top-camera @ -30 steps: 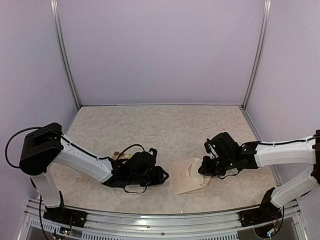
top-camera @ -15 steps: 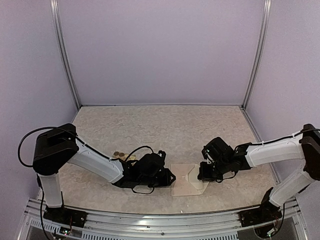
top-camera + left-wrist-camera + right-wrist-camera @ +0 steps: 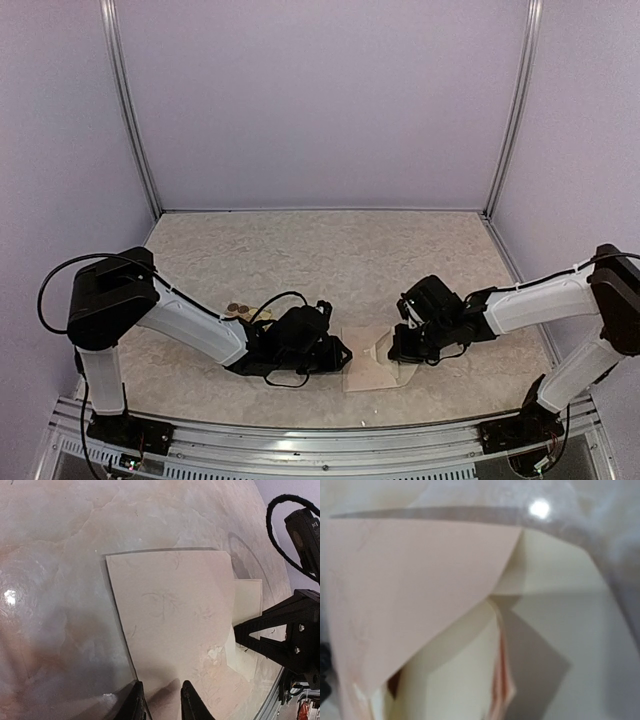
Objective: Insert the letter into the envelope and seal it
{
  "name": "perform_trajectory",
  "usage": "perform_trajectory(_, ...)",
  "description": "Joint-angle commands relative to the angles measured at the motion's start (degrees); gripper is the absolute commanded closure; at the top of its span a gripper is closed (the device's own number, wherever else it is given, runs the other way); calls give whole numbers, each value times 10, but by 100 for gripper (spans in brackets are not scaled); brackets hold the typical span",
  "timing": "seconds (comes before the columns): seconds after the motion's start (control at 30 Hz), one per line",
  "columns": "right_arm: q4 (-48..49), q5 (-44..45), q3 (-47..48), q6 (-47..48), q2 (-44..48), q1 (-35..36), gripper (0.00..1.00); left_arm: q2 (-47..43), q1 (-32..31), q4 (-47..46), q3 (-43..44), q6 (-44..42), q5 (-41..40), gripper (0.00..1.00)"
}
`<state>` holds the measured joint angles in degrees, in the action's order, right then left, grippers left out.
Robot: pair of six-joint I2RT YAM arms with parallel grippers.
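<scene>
The envelope [image 3: 370,368] lies at 6 o'clock by the table's [image 3: 330,250] front edge, letter [image 3: 248,602] protruding. Left gripper [image 3: 161,701], jaws slightly apart, at its 9 o'clock edge; right gripper [image 3: 398,348], closed, at 3 o'clock; grasp unclear.

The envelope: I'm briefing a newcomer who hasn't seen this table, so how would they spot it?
On the marbled table, look at the near edge, between the left gripper and the right gripper. The envelope lies there: a pale pinkish-beige rectangle with a pointed flap, unlike the sticker sheet of round gold dots farther left.
</scene>
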<state>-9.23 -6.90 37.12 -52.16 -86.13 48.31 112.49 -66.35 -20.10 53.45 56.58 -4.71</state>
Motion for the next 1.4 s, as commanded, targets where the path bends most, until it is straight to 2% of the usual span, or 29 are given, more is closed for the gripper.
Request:
perform_trajectory(0.0, 62, -40, 9, 0, -11, 7, 100, 17, 0, 12, -1, -1, 10, 76)
perform_trajectory(0.3, 131, -79, -8, 10, -6, 7, 100, 14, -1, 12, -1, -3, 7, 77)
perform_trajectory(0.63, 115, -49, -20, 16, 53, 8, 100, -45, -5, 41, -27, -4, -47, 76)
perform_trajectory(0.73, 128, -48, -41, 21, 100, 8, 100, -87, -6, 43, -51, 2, -66, 66)
perform_trajectory(0.9, 182, -65, -89, 28, 182, 8, 100, -178, -8, 11, -113, 4, -65, 43)
perform_trajectory(1.0, 177, -59, -100, 33, 225, 8, 100, -225, -2, -7, -142, 5, -52, 34)
perform_trajectory(1.1, 168, -54, -103, 44, 257, 8, 100, -247, 0, -35, -160, -1, -30, 31)
perform_trajectory(1.17, 119, -21, -91, 34, 267, 7, 100, -259, 2, -43, -167, 2, -28, 29)
perform_trajectory(1.27, 12, 39, -56, 16, 245, 6, 100, -254, 7, -21, -165, 9, -36, 29)
perform_trajectory(1.37, -24, 30, -39, 5, 205, 5, 100, -232, 13, -4, -156, 10, -39, 29)
